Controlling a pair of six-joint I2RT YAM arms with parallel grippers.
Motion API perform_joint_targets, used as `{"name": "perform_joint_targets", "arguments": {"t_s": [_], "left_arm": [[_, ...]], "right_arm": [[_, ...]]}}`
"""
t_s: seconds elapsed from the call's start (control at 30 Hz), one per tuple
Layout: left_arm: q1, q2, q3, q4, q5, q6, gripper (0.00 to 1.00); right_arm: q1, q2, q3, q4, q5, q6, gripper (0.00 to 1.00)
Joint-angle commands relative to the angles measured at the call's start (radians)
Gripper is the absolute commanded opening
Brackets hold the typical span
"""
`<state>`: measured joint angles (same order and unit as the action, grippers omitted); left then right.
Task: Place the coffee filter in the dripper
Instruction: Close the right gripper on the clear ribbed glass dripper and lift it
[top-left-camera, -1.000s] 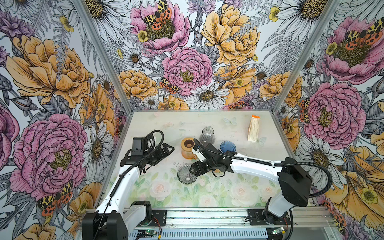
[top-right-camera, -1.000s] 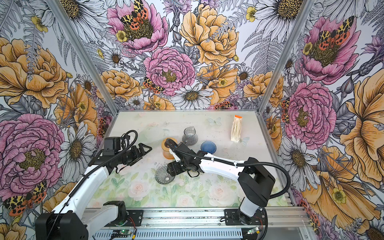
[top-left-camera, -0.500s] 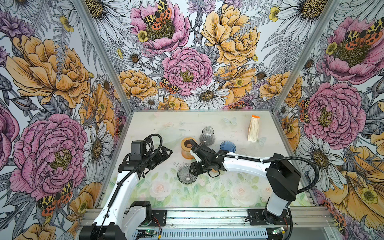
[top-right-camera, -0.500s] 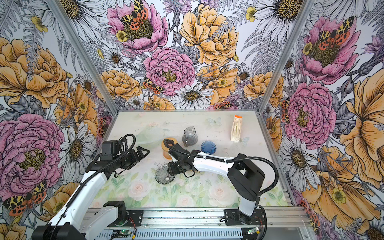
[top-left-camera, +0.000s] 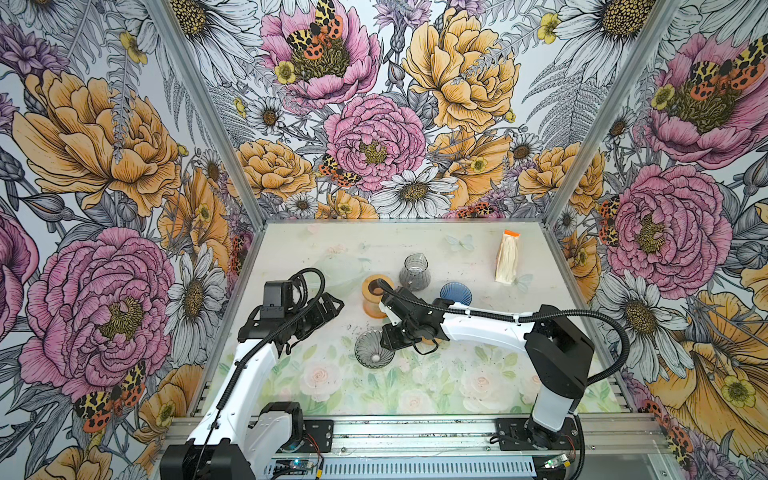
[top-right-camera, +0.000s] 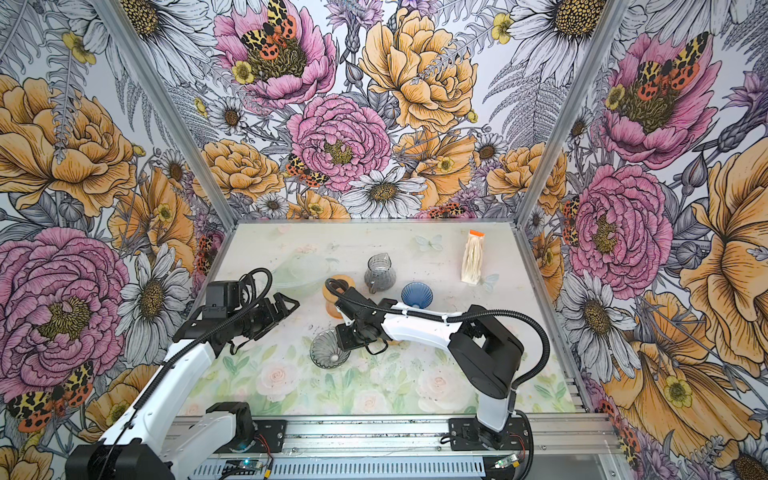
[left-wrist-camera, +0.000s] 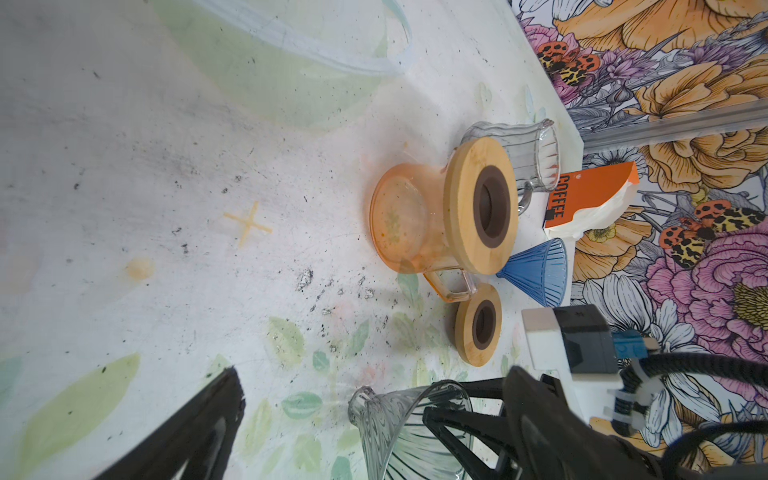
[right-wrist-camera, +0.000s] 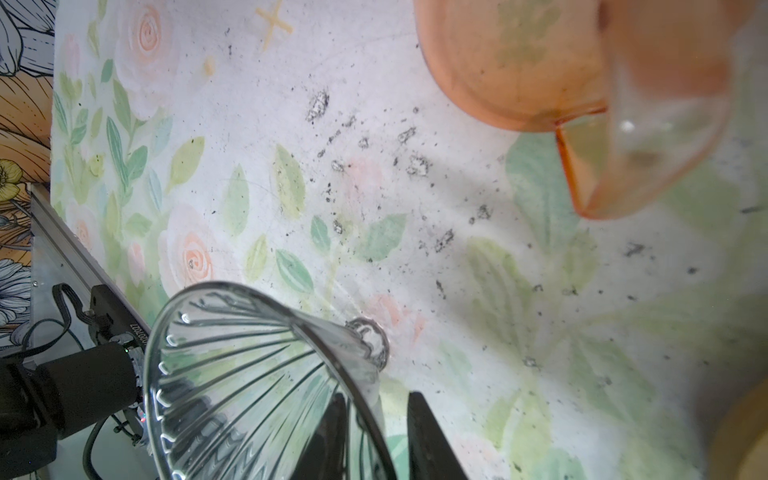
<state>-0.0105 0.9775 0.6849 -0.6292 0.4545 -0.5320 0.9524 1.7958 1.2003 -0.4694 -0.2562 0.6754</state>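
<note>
Far right of the table, close beside the right wall's metal post and well apart from everything else: the coffee filter pack. Long axis running front to back, orange header toward the back wall, white paper edges toward the front rail. In the left wrist view, the word COFFEE legible on that header.

Mid-table, nearer the front: the clear dripper, narrow end down on the mat, ribbed mouth up, axis leaning off vertical. Astride its wall, the right gripper, jaws drawn narrow, one finger inside the cone and one outside. Actual pressure on the glass: not to be told.

Over the mat's left half, the left gripper, jaws spread wide, holding nothing.

Crowded just behind the clear dripper: an orange carafe with a wooden lid, a glass jug, a blue dripper and a loose wooden ring beside the carafe's handle. Between carafe and clear dripper, scattered coffee grounds.

Open room: a bare strip of mat from the clear dripper to the front rail, another along the back wall, and an unobstructed lane from the blue dripper across to the coffee filter pack.
</note>
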Motion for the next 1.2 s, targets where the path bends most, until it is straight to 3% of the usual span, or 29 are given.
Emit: {"name": "perform_joint_targets", "arguments": {"t_s": [0.0,0.37,1.17], "left_arm": [[0.003,0.011,-0.004,-0.003,-0.021,0.012,0.99],[0.0,0.035,0.008,-0.002,-0.023,0.025,0.99],[-0.007,0.066,0.076,-0.004,-0.006,0.051,0.98]], "right_arm": [[0.002,0.013,0.037,-0.017,0.008,0.003,0.26],[0.003,0.02,0.057,-0.031,-0.001,-0.016,0.14],[-0.003,-0.08,0.072,-0.033,0.037,-0.122,0.0]]}}
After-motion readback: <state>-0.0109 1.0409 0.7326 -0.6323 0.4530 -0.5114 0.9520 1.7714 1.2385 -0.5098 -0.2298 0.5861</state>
